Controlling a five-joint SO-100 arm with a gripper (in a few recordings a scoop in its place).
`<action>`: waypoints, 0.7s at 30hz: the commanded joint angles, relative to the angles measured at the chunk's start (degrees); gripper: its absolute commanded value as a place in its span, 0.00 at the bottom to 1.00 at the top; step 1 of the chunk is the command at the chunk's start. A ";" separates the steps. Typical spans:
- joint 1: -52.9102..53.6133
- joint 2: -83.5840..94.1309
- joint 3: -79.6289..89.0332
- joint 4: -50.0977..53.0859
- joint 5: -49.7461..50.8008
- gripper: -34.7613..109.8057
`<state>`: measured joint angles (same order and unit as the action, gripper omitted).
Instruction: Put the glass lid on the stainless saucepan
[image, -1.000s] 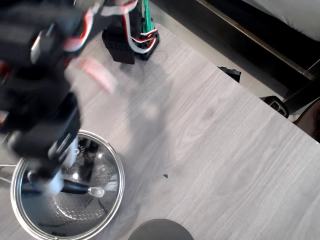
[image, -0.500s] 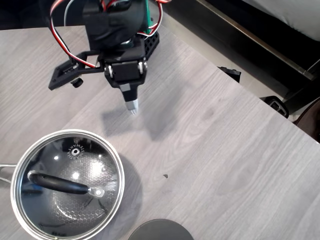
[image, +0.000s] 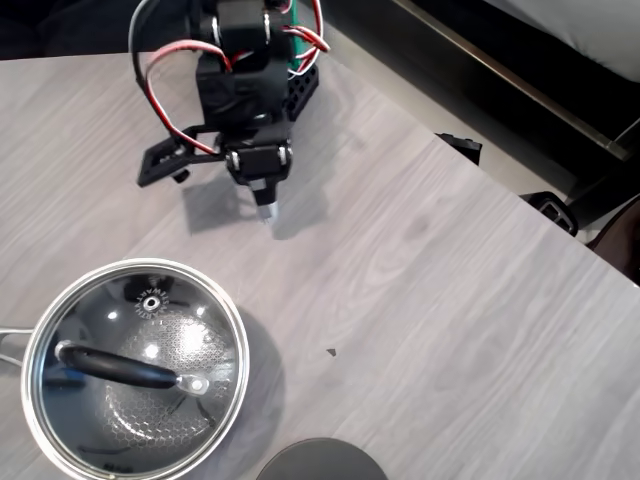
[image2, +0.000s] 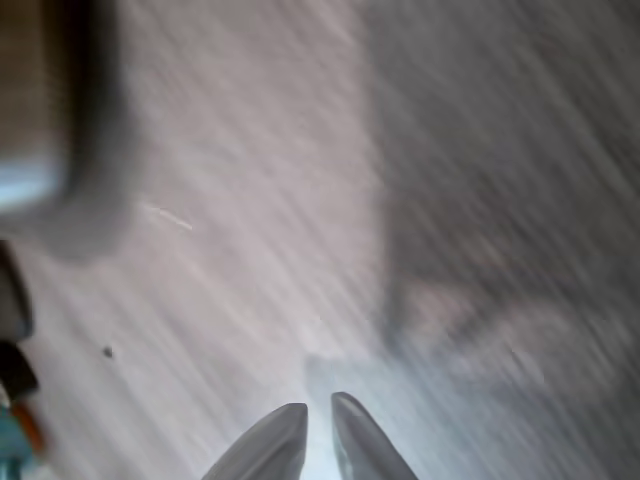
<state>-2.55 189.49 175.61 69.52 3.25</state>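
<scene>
In the overhead view the glass lid (image: 135, 365) sits on the stainless saucepan (image: 40, 440) at the near left of the desk (image: 450, 330). The gripper (image: 265, 211) hangs well apart at the far side, its fingers (image2: 275, 445) nearly together and holding nothing. A dark grey disc (image: 322, 462) lies at the near edge.

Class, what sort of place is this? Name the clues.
Probably a home or hobby workspace, not a kitchen: a grey wood-grain table, a small wired robot arm, and one lidded stainless saucepan.

table (image: 450, 300): bare right of centre | obstacles: lidded saucepan (image: 135, 372) lower left, dark disc (image: 320, 460) bottom edge
</scene>
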 joint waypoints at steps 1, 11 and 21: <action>0.97 1.67 1.49 1.14 1.32 0.24; 1.32 1.67 1.58 1.67 0.97 0.24; 1.32 1.67 1.58 1.67 0.97 0.24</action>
<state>-1.76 189.49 176.57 70.93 4.39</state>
